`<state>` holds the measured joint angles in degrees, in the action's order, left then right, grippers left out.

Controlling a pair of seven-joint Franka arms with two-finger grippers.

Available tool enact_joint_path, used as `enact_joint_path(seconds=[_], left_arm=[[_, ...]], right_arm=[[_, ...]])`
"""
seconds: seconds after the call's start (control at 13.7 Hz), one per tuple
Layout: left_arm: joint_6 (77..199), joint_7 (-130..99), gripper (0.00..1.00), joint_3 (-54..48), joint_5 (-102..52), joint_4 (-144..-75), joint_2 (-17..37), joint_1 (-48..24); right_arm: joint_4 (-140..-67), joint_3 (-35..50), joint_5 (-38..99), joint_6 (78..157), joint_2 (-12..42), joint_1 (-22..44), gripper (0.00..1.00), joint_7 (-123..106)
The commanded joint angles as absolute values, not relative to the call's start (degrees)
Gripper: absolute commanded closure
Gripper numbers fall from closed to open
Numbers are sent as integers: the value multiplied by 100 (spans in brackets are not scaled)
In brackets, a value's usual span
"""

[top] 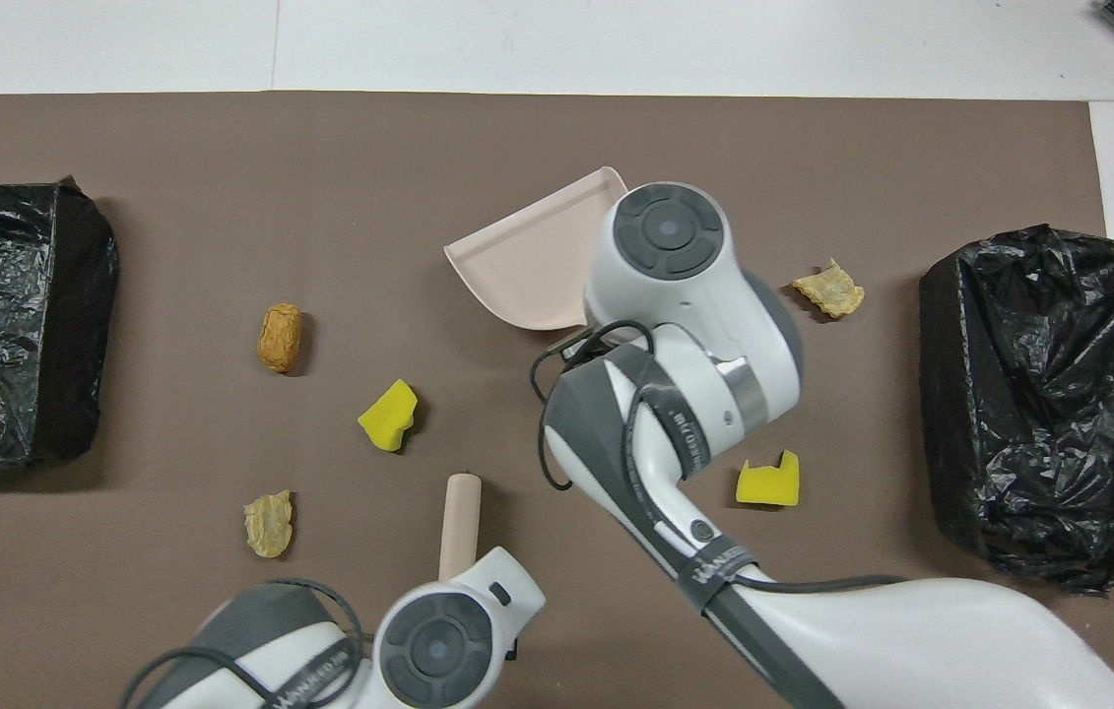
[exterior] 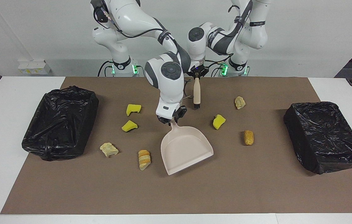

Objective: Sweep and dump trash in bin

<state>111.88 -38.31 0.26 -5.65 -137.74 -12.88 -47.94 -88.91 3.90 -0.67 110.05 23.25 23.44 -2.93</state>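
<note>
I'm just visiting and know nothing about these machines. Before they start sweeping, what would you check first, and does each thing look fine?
1. Right gripper shut on the dustpan handle: ok.
2. Left gripper shut on the brush, which hangs bristles down: ok.
3. Dustpan's open mouth turned away from the robots: ok, though the pan's lip touching the mat: cannot tell.
4. Brush down at the mat: not ok, it is raised, over the mat's edge nearest the robots.
5. Trash in the pan: not ok, none yet; the yellow chunk and orange lump lie loose.
6. Bin toward the right arm's end open at the top: ok.
</note>
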Motion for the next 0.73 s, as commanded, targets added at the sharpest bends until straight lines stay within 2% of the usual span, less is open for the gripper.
enact_joint_path(seconds=[0.0, 0.37, 0.51, 0.66], left_arm=[[10698, -3314, 100, 9, -519, -13746, -1783, -3923], [9917, -2997, 100, 9, 175, -13755, -1941, -2621], [9172, -3224, 100, -9, 185, -13816, -2100, -2129], [9035, -4327, 100, -9, 193, -14008, -2275, -2065]], right_arm=[[-9246, 457, -53, 10698, 1881, 1900, 100, -2173], [-9368, 448, -604, 10099, 1679, 1740, 100, -4050], [-9806, 457, -983, 10273, 1425, 1880, 100, -4768], [-10281, 457, -1011, 10607, 1205, 1942, 100, -5534]])
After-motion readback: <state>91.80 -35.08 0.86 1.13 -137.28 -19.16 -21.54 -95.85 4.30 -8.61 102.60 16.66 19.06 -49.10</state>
